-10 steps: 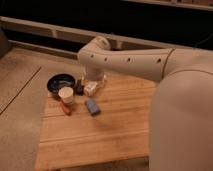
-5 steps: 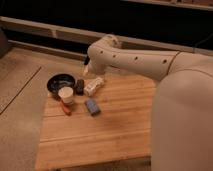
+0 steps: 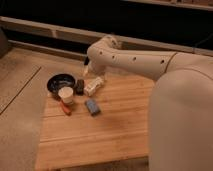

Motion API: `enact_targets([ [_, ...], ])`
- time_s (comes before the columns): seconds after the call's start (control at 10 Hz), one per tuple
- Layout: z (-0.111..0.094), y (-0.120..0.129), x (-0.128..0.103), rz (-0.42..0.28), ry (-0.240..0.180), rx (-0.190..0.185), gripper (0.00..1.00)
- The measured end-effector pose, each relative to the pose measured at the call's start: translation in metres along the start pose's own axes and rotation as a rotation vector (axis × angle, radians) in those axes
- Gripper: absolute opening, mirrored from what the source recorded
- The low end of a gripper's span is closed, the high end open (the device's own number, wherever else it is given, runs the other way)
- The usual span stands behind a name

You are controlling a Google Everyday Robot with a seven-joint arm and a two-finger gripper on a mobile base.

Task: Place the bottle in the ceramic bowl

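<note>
The whitish bottle (image 3: 94, 85) lies on its side on the wooden table (image 3: 115, 130), just right of a small dark object (image 3: 79, 86). The dark blue-black ceramic bowl (image 3: 60, 81) stands at the table's back left corner, left of that dark object. My gripper (image 3: 86, 65) hangs at the end of the white arm (image 3: 130, 57), above and slightly behind the bottle, apart from it. It holds nothing that I can see.
A small white cup (image 3: 66, 94) stands just in front of the bowl. An orange-red item (image 3: 65, 107) lies in front of the cup. A blue rectangular block (image 3: 92, 106) lies in front of the bottle. The table's left edge is close to the bowl.
The arm has moved slightly back above the bottle. The bottle now shows fully, lying on the table in the same spot.
</note>
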Motion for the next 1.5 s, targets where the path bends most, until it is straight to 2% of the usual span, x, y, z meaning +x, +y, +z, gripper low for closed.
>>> enact_targets([
  [0.2,0.009,0.016,-0.015,0.006,-0.025,-0.019,0.65],
  [0.4,0.022,0.012,-0.022,0.021,-0.023,-0.025,0.65],
  [0.7,0.056,-0.017,-0.021,0.092,0.030,-0.008,0.65],
  [0.9,0.078,-0.028,-0.026,0.121,0.062,-0.009,0.65],
  [1.3,0.112,-0.024,-0.039,0.128,0.109,-0.035,0.65],
  [1.5,0.138,-0.020,-0.030,0.121,0.167,-0.041,0.65],
])
